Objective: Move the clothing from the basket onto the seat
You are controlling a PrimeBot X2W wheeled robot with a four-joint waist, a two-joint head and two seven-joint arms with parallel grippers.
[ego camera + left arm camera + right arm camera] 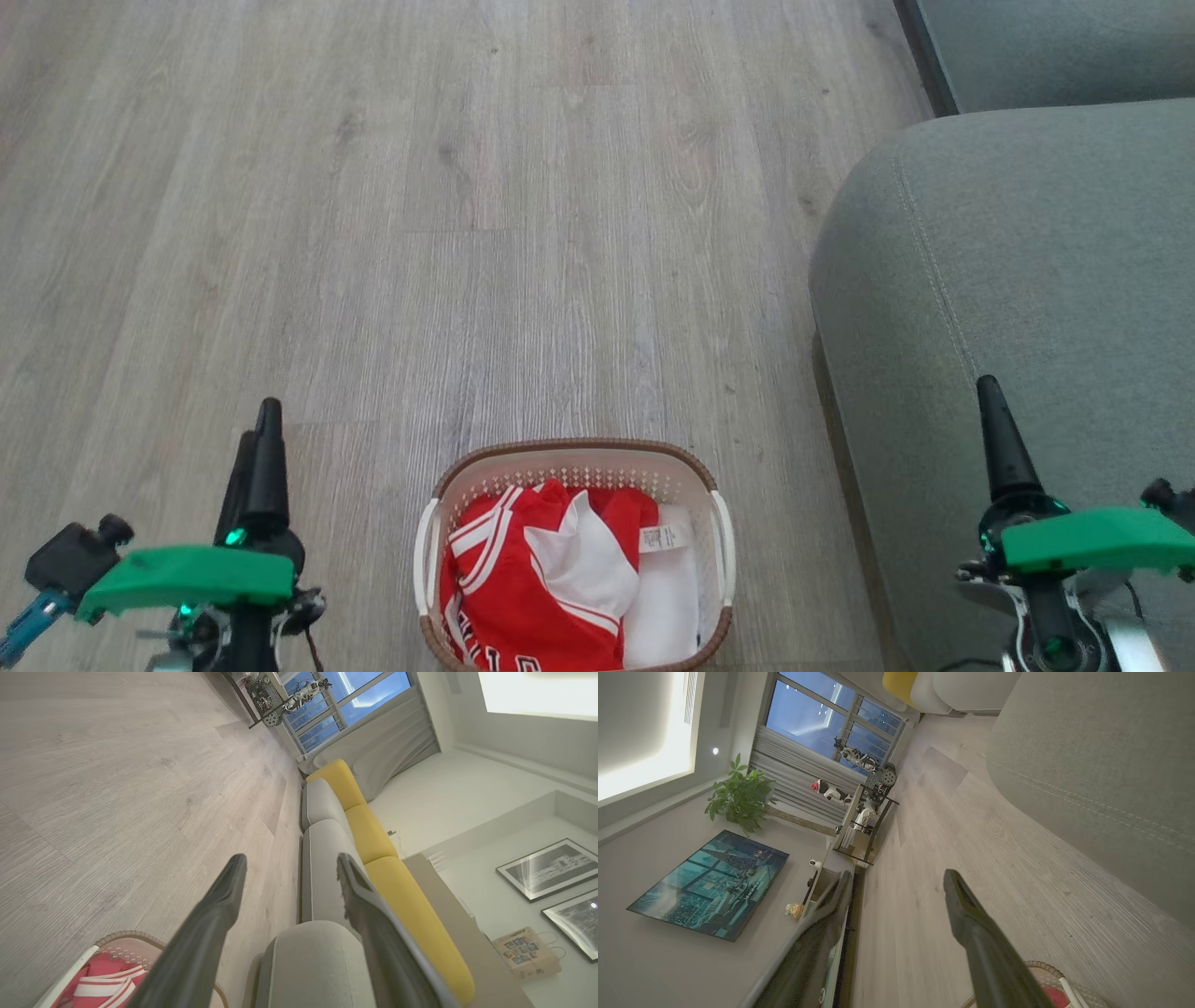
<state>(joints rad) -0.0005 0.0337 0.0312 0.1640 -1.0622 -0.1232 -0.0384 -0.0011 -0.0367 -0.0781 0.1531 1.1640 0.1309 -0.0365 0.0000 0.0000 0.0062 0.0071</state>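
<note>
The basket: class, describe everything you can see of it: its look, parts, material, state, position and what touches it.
The basket is a small oval tub of cream plastic with perforated walls, a brown woven-look rim and two white side handles. It stands upright on the wood-look floor, left of the seat and apart from it. Inside lie the red clothing with white stripes and a white sheet. The head view's bottom edge cuts off its near end. Only the floor and its contents touch it.

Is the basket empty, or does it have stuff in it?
It has stuff in it. The clothing, red and crumpled, lies inside the basket, next to a white sheet.
</note>
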